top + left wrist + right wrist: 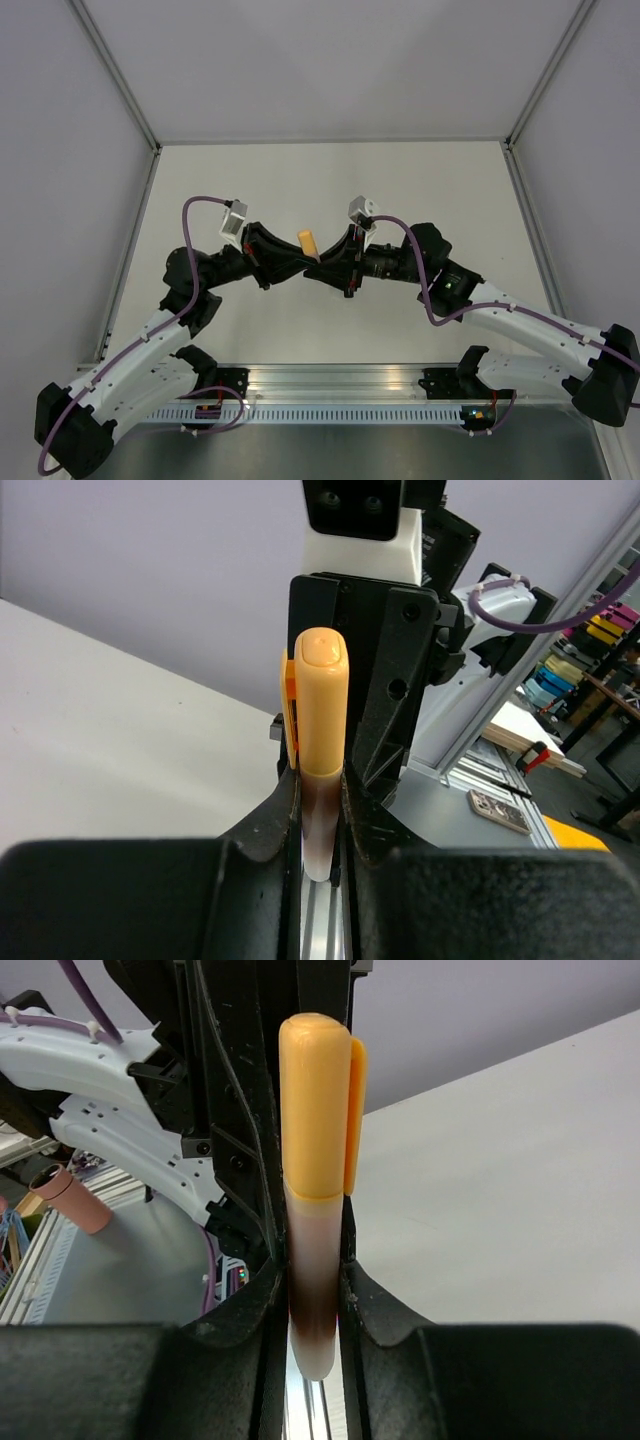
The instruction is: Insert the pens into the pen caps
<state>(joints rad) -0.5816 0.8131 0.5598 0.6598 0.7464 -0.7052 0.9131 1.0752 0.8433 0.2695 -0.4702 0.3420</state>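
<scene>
Both my claws are meeting nose to nose in the air over the white table (420, 190). My left claw (320, 820) is squeezing tight on the salmon orange pen (312, 1250), pinching its pale lower half. My right claw (314, 1310) is coming at it from the other side - its fingers are around that same pale stretch, but it's not gripping yet. The pen is standing up out of my left grip, and the orange cap (322, 700) is sitting on its top end - clip showing along one side.
</scene>
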